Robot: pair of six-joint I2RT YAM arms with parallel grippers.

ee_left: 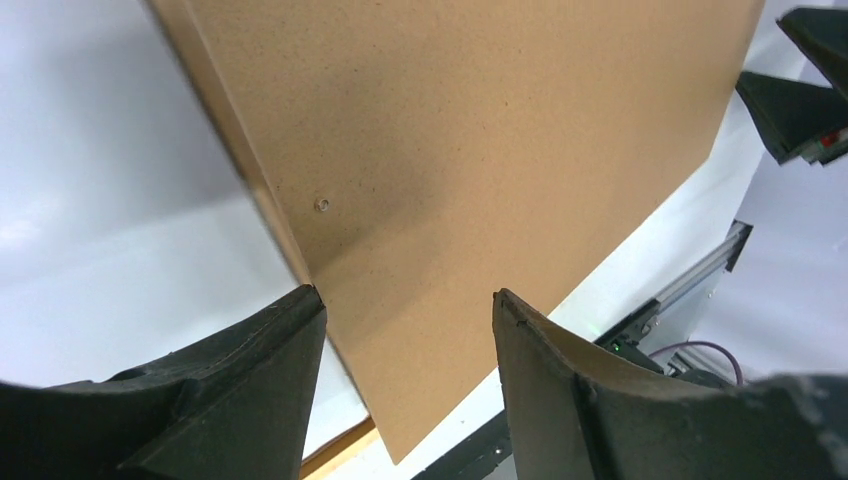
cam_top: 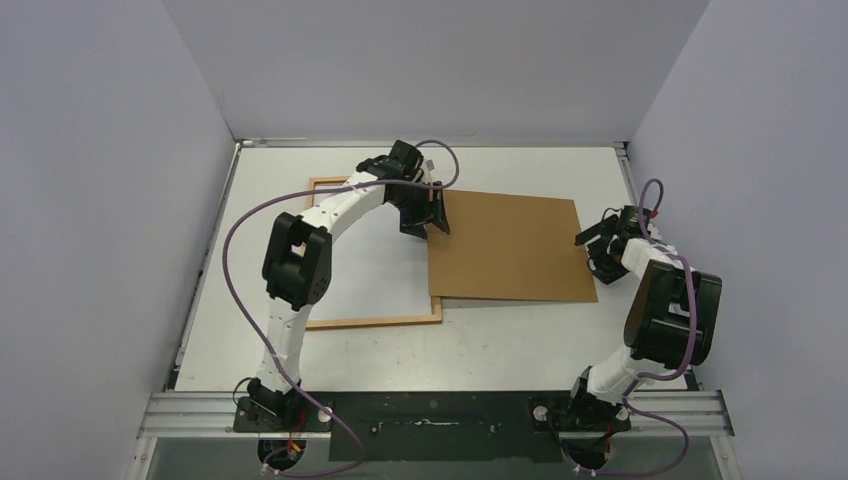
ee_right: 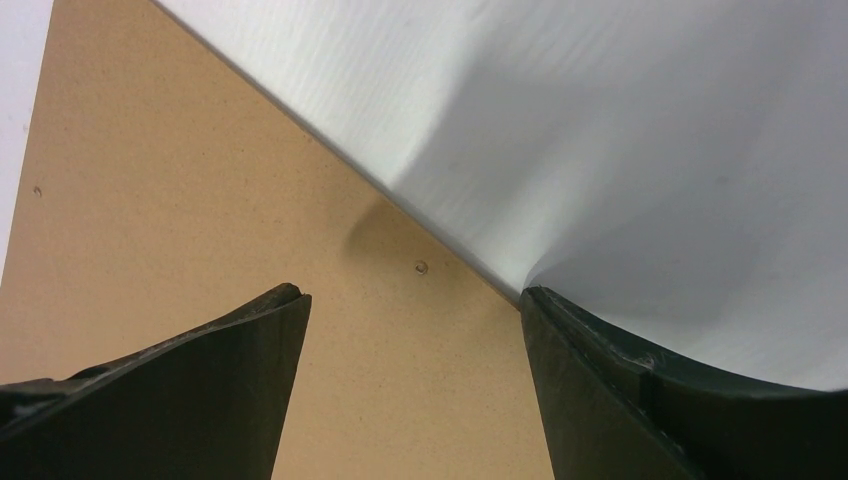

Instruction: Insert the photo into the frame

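The frame of orange-brown wood lies flat at left centre. A white sheet fills its opening; it looks like the photo's plain back, and no print shows. A brown fibreboard backing panel lies flat, overlapping the frame's right rail. My left gripper is open over the panel's left edge; in the left wrist view one fingertip sits at that edge. My right gripper is open over the panel's right edge, also in the right wrist view. Neither holds anything.
The panel fills much of the left wrist view and the right wrist view. A corner of the frame shows beneath it. Grey walls enclose the table on three sides. The metal mounting rail runs along the near edge.
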